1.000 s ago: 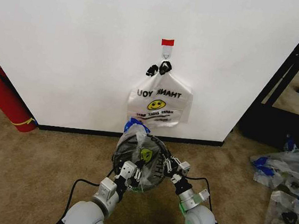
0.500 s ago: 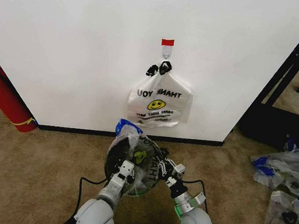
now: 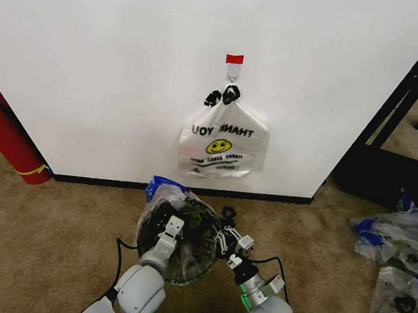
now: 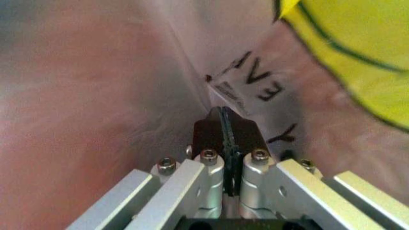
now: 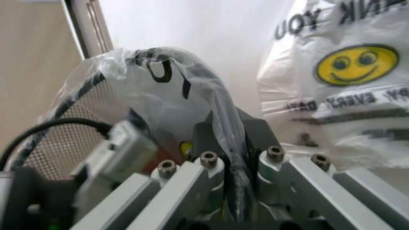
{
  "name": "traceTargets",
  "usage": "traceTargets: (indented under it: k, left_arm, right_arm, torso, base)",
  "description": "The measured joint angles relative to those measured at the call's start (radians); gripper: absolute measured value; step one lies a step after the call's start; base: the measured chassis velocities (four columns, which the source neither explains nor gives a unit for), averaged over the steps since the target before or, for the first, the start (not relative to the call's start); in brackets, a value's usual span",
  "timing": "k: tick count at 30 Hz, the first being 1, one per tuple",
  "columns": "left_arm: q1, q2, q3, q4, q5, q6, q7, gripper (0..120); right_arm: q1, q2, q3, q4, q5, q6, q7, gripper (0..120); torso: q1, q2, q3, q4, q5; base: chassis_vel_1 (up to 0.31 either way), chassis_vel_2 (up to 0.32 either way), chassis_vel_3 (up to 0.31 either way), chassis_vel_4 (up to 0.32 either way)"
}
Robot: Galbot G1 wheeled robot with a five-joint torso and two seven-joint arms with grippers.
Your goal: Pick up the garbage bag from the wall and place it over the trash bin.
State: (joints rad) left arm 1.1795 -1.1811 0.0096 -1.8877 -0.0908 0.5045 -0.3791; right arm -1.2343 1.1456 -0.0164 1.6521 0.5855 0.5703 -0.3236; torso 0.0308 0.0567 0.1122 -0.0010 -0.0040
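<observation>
Over the last second the left arm has reached forward and down, pushing the garbage bag (image 3: 187,225) lower into the trash bin (image 3: 179,267), which stands on the carpet just before the wall (image 3: 92,62). The left gripper (image 3: 169,226) is shut down inside the lined bin and the right gripper (image 3: 228,242) stays clamped on bag film at the rim. The mouth now looks nearly seated; a second smiley bag (image 3: 221,144) remains on the hook (image 3: 233,75).

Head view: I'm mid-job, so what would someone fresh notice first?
The right gripper pinches, and the closed left gripper reaches down into, a thin translucent white garbage bag stretched over the small round black wire-mesh trash bin on the carpet at the foot of the broad white wall. Above it, a similar smiley "THANK YOU" bag hangs from a hook under a red tape strip. A red fire extinguisher stands far left.
</observation>
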Motion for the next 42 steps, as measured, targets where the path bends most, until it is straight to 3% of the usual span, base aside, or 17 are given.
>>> traceTargets:
  k: [11, 17, 24, 30, 36, 42]
  left_arm:
    - [-0.045, -0.002, -0.022, 0.053, -0.072, 0.028, -0.026, 0]
    - [-0.037, 0.005, -0.015, 0.013, -0.129, 0.048, -0.028, 0]
    - [-0.024, 0.005, 0.029, -0.044, -0.290, 0.103, -0.044, 0]
    - [-0.073, -0.008, 0.063, -0.012, -0.341, 0.113, -0.100, 0]
    - [-0.151, -0.029, 0.108, 0.043, -0.336, 0.110, -0.263, 0]
    - [-0.150, -0.028, 0.097, 0.049, -0.344, 0.110, -0.305, 0]
  right_arm:
    - [-0.002, -0.017, 0.003, 0.009, 0.029, 0.000, -0.052, 0]
    - [0.010, -0.015, 0.004, -0.005, 0.029, 0.001, -0.053, 0]
    - [0.029, 0.005, -0.007, -0.028, 0.007, 0.018, -0.033, 0]
    - [0.035, 0.028, -0.017, -0.034, -0.026, 0.022, 0.011, 0]
    - [0.028, 0.041, -0.030, -0.046, -0.076, 0.022, 0.054, 0]
    - [0.027, 0.040, -0.029, -0.047, -0.076, 0.022, 0.058, 0]
  torso:
    - [0.000, 0.000, 0.000, -0.0001, 0.0000]
    - [0.000, 0.000, 0.000, 0.0000, 0.0000]
    - [0.000, 0.000, 0.000, 0.0001, 0.0000]
    - [0.000, 0.000, 0.000, 0.0000, 0.0000]
    - [0.000, 0.000, 0.000, -0.0002, 0.0000]
    - [0.000, 0.000, 0.000, -0.0001, 0.0000]
  base:
    - [0.000, 0.000, 0.000, 0.000]
    - [0.000, 0.000, 0.000, 0.000]
    - [0.000, 0.000, 0.000, 0.000]
    - [0.000, 0.000, 0.000, 0.000]
    - [0.000, 0.000, 0.000, 0.000]
    - [0.000, 0.000, 0.000, 0.000]
